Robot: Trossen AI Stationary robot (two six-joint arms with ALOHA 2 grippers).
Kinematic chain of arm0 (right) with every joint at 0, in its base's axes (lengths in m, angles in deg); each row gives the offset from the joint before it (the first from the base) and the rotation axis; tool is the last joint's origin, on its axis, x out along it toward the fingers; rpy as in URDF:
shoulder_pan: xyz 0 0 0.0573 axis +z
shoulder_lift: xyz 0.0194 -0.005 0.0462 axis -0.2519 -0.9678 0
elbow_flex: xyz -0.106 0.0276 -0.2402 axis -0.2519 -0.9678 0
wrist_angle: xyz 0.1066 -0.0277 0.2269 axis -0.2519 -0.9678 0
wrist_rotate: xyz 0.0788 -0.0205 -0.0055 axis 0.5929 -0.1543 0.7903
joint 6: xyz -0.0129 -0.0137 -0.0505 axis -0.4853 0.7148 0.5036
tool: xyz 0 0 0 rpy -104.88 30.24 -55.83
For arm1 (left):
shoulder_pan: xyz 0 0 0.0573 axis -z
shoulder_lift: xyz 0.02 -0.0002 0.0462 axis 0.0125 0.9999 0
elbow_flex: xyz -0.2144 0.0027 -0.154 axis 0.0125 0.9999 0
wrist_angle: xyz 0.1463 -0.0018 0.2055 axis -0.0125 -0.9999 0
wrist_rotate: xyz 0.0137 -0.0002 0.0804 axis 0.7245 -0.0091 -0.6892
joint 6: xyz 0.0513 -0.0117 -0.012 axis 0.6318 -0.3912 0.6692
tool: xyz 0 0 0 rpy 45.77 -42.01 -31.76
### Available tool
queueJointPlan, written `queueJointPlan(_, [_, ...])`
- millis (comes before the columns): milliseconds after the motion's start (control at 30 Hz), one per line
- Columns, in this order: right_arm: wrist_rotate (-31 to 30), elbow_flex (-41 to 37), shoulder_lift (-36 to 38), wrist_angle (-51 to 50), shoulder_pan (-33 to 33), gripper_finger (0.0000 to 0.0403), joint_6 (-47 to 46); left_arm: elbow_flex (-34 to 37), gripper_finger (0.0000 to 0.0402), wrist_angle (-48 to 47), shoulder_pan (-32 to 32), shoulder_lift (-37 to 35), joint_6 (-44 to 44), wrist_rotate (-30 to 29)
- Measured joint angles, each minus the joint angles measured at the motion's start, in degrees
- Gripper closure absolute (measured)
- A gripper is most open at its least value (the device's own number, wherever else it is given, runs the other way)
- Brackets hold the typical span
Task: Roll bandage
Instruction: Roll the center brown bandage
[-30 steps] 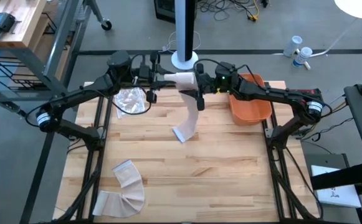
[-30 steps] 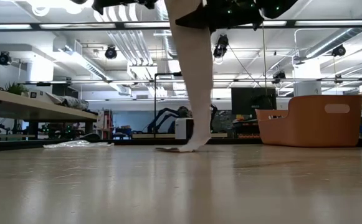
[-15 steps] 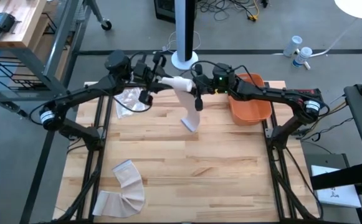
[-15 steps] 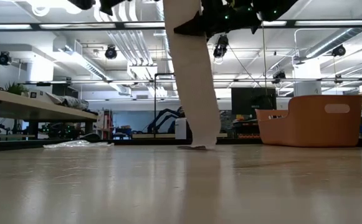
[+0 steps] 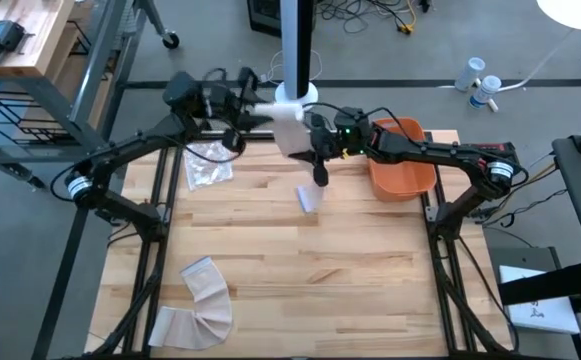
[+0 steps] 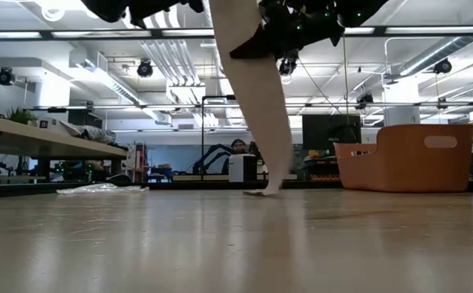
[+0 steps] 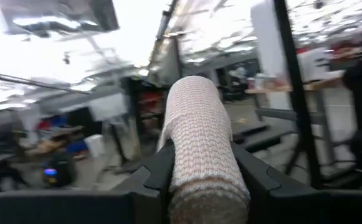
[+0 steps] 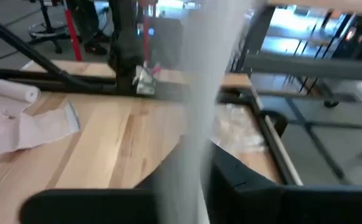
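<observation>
A white bandage is partly wound into a roll (image 5: 282, 114), held high over the table's far middle by my left gripper (image 5: 268, 110), which is shut on it. From the roll a loose strip (image 6: 256, 98) hangs down, and its lower end (image 5: 308, 198) rests on the wooden table (image 5: 370, 280). My right gripper (image 5: 317, 150) is well below the roll, shut on the strip. In the left wrist view the roll (image 7: 199, 143) stands out past the fingers. My left gripper pinches the roll's near end (image 7: 196, 180) between its two fingers (image 7: 159, 177), one on each side of its round wall. The roll lies along the fingers, sticks out past them and is lifted clear of the table. My right gripper has the hanging strip (image 8: 196, 124) between its two fingers (image 8: 240, 174), well below the roll. It comes at it about level from the table's right. The strip hangs below the fingers with its end on the table.
An orange bin (image 5: 402, 165) stands at the far right. A crumpled clear wrapper (image 5: 208, 162) lies at the far left, and a second, unrolled bandage (image 5: 202, 300) near the front left. A white post (image 5: 295, 60) stands just beyond the far edge.
My left gripper has gone toward the far edge and a little up, turning the roll as it went. The hanging strip has grown shorter, and its lower end has slid along the table toward the far right. My right gripper has sunk slightly.
</observation>
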Motion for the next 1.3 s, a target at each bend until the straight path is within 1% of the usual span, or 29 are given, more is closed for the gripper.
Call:
queueJointPlan(67, [-0.02, -0.02, 0.00, -0.08, 0.00, 0.0347, -1.11, -0.06, 0.0304, -0.29, -2.11, -0.38, 0.01, -0.10])
queueJointPlan(167, [-0.99, -0.02, 0.55, 0.16, 0.02, 0.0295, -1.34, -0.06, 0.0301, -2.11, -4.28, -0.26, 0.42, -0.13])
queueJointPlan(333, [-6.04, -0.04, 3.27, 0.05, 0.00, 0.0209, 0.59, -0.06, 0.0297, -7.48, -6.61, -0.25, 4.82, -0.11])
queueJointPlan(433, [-10.02, -0.04, 5.00, -0.91, 0.00, 0.0166, 4.05, -0.06, 0.0302, -9.77, -7.12, -0.26, 7.51, -0.12])
queueJointPlan(533, [-13.43, -0.07, 7.44, -1.22, 0.11, 0.0132, 9.79, -0.06, 0.0302, -14.44, -7.45, -0.29, 12.23, -0.18])
queueJointPlan(600, [-16.91, -0.04, 8.90, 0.41, 0.54, 0.0116, 14.38, -0.04, 0.0300, -18.24, -7.54, -0.29, 14.88, -1.93])
queueJointPlan(667, [-18.88, -0.04, 9.58, 2.74, 1.16, 0.0106, 19.86, -0.04, 0.0298, -21.93, -7.62, -0.29, 17.52, -5.10])
queueJointPlan(800, [-19.01, -0.04, 9.39, 8.54, 2.95, 0.0099, 31.60, -0.02, 0.0301, -28.68, -7.63, -0.29, 21.65, -9.29])
queueJointPlan(867, [-18.99, 0.07, 8.34, 11.93, 3.73, 0.0099, 36.65, -0.02, 0.0304, -30.90, -7.62, -0.29, 23.62, -9.92])
queueJointPlan(933, [-18.85, -0.02, 7.28, 13.05, 3.85, 0.0101, 40.33, 0.00, 0.0305, -32.28, -7.56, -0.33, 25.47, -9.73])
queueJointPlan(1067, [-18.40, -0.02, 5.64, 16.62, 3.85, 0.0113, 45.17, -0.48, 0.0300, -33.56, -6.92, -0.55, 26.99, -8.69])
queueJointPlan(1133, [-18.38, -0.02, 5.54, 18.30, 4.10, 0.0120, 44.79, -2.27, 0.0301, -36.17, -6.58, -0.55, 27.13, -8.73])
queueJointPlan(1167, [-18.36, 0.15, 5.72, 18.58, 4.35, 0.0123, 43.17, -3.62, 0.0303, -38.16, -6.37, -0.55, 27.84, -8.67])
queueJointPlan(1233, [-18.24, 1.58, 6.20, 18.16, 4.52, 0.0129, 37.22, -6.46, 0.0307, -41.33, -5.90, -0.58, 30.41, -8.69])
queueJointPlan(1300, [-18.32, 3.95, 6.66, 18.46, 4.49, 0.0135, 29.02, -8.94, 0.0308, -43.39, -5.81, -0.60, 32.82, -8.63])
